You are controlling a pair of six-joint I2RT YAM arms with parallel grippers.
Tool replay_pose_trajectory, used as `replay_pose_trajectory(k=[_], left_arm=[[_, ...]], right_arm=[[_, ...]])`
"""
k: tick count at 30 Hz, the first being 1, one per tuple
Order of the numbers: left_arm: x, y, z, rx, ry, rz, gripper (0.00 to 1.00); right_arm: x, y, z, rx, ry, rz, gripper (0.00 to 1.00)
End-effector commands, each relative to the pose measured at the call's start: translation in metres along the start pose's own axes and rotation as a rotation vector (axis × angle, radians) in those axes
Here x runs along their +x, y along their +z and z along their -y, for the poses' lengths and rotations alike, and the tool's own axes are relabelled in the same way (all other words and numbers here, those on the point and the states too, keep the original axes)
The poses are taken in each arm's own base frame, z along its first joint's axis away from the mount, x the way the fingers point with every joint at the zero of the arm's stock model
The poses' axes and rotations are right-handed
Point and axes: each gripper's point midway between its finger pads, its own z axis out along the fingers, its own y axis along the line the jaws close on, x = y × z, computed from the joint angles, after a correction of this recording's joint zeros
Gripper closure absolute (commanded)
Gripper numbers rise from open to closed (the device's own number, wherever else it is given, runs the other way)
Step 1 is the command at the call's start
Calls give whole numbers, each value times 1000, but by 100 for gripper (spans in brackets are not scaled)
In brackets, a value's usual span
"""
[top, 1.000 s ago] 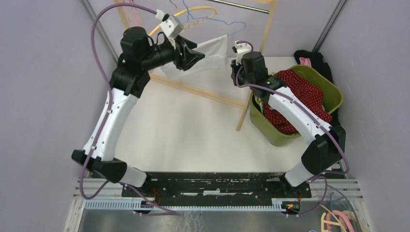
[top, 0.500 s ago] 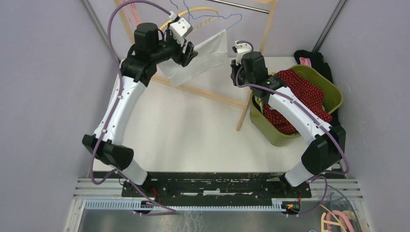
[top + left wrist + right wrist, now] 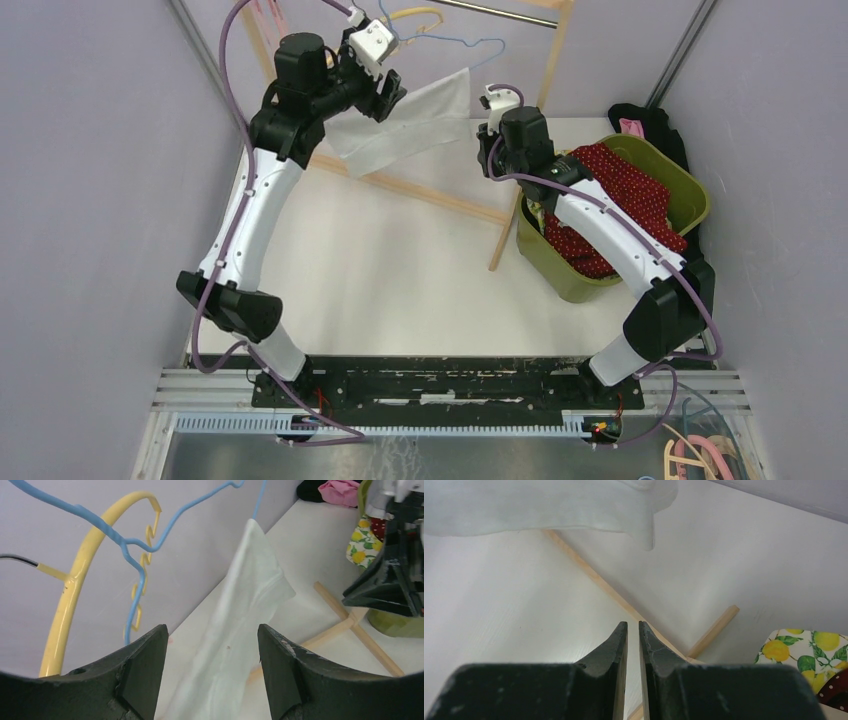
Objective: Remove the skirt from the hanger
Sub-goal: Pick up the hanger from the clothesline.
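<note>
Grasp step: left claw [image 3: 211,630], spread, straddles the pale white fabric skirt [image 3: 240,615] hanging from the blue wire hanger [image 3: 150,542]; right claw [image 3: 633,625], pressed together, waits empty; next move likely requires pinching and drawing it off.

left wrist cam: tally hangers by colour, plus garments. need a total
blue hanger: 1
yellow hanger: 1
white skirt: 1
total: 3, plus the other clothes at the upper right
</note>
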Motion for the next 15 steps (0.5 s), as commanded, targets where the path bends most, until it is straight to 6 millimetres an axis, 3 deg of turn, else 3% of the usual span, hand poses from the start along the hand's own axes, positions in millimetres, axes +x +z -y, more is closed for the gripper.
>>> replay_pose_trajectory(k=[1,4,9,15], left_arm=[[-36,-40,15,49,58,95,27],[-35,-54,20,44,59,87,26],[-34,-68,11,-23,81,68,22],[-22,-50,-11,-101,69,47,11]], right_arm=[[-11,5,1,7,3,43,81],[-8,8,0,0,7,34,81],[-7,10,-2,-5,10,28,81],[-9,10,-3,-11,18,32,81]])
